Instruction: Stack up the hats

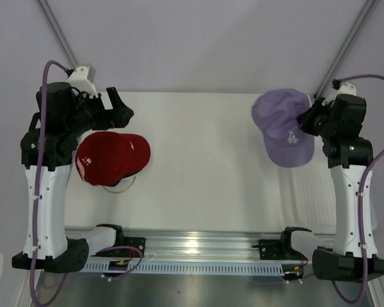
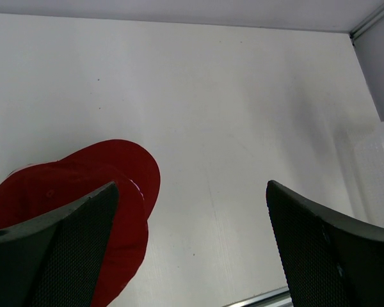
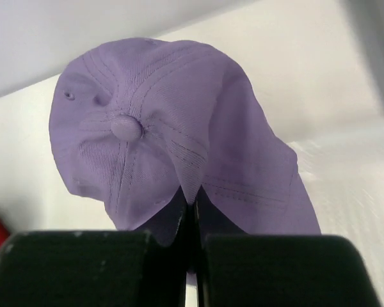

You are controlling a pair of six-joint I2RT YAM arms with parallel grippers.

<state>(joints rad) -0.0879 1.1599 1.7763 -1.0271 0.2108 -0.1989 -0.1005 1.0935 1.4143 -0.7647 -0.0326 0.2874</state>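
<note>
Right gripper (image 3: pixel 193 220) pinching cloth fold of purple hat (image 3: pixel 147 121) at 2 o'clock. Hat soft, light, drooping. Left gripper (image 2: pixel 192 224) gaping wide, empty, beside red hat (image 1: pixel 112 158) at 9 o'clock.

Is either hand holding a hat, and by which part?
The right hand pinches the lavender cap by a fold of crown fabric; left hand holds nothing.

The overhead view looks down from above and behind the arm bases and takes in the whole tabletop (image 1: pixel 205 141) from well back. The left wrist view sits high and faces across the tabletop toward its far right corner, between the left fingers (image 2: pixel 64 249). It shares the red hat (image 1: pixel 112 158) with the overhead view. The right wrist view looks over the right fingers (image 3: pixel 83 268), very close to the lavender hat (image 1: pixel 283 128), which the overhead view also shows.
</note>
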